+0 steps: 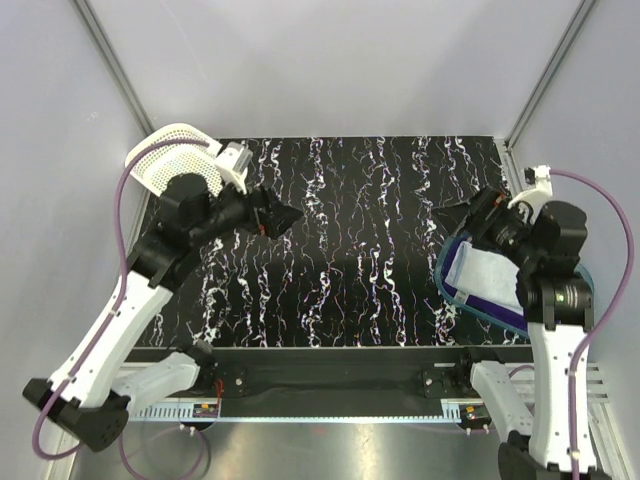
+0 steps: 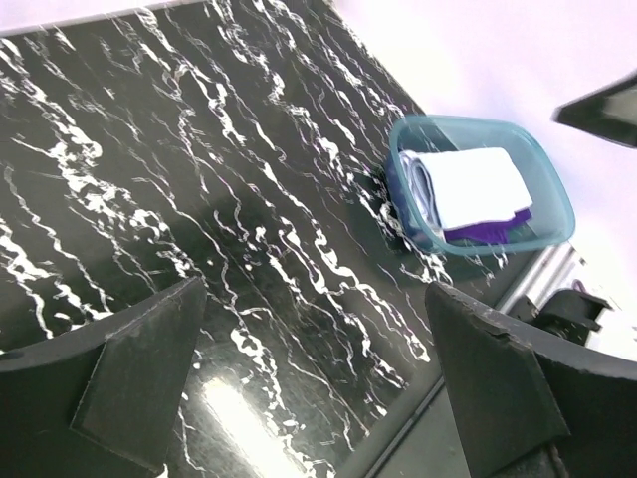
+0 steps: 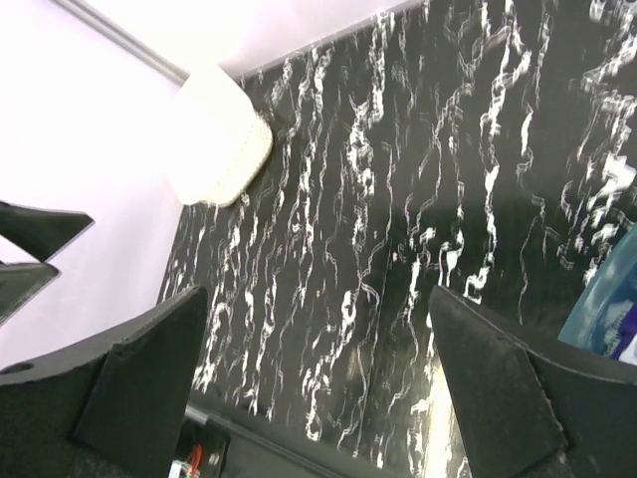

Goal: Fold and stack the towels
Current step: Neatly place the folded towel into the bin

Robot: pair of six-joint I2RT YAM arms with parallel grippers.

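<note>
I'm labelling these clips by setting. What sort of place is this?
Probably a robot lab cell: two arms bolted to a black marbled table, plain white walls on metal framing, a tub of towels.

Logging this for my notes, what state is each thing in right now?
left gripper: open, empty
right gripper: open, empty
tub: upright, holding towels
white towel: folded, topmost in the tub
purple towel: under the white one, edge showing
basket: tipped, no towel visible

Looks down from high behind the arms (image 1: 120, 320) over the whole table (image 1: 340, 200); from left wrist, low across it toward the tub (image 2: 468, 120); from right wrist, toward the basket (image 3: 224, 139).
</note>
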